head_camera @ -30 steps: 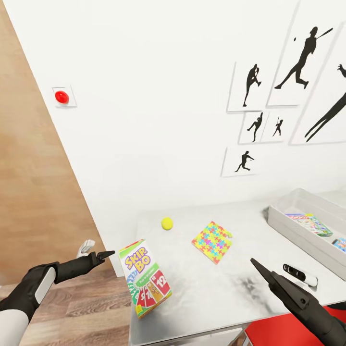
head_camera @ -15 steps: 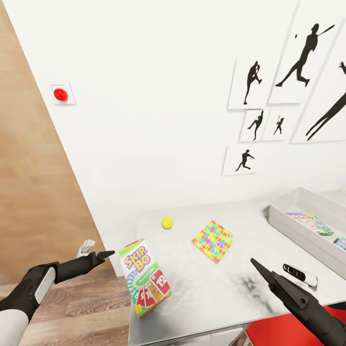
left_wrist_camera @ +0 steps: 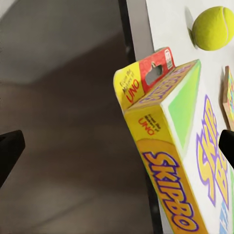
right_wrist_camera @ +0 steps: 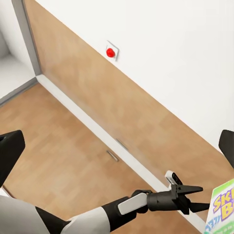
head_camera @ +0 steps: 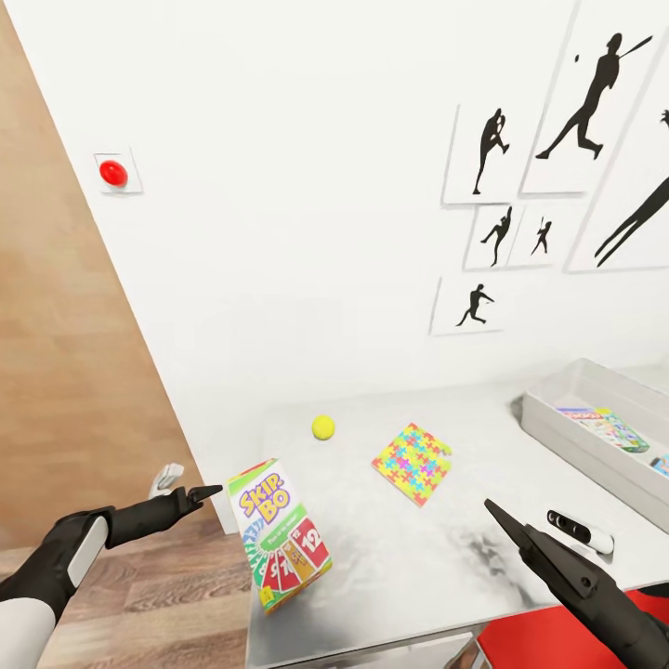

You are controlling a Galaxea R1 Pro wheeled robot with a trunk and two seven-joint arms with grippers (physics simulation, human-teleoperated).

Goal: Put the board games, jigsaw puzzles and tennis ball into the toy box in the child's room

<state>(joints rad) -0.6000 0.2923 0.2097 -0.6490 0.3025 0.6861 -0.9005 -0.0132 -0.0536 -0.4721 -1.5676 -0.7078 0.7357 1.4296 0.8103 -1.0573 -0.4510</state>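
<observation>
A yellow-green, red and white board game, lettered Skip-Bo, lies at the light grey table's front left corner and overhangs the edge. My left gripper hovers just left of it, off the table, open; between its fingertips the box fills the middle. Behind the box lie the tennis ball and one jigsaw puzzle. The toy box stands at the right with a colourful game box inside. My right gripper is open above the table's front.
The small black-and-white stick-shaped object near the toy box is the camera on my right wrist. A wooden door and wood floor are at the left, a red button on the wall, baseball player pictures above, a red chair below the table.
The whole head view has shifted slightly, so the camera moved. Both arms and the things on the table have kept their places.
</observation>
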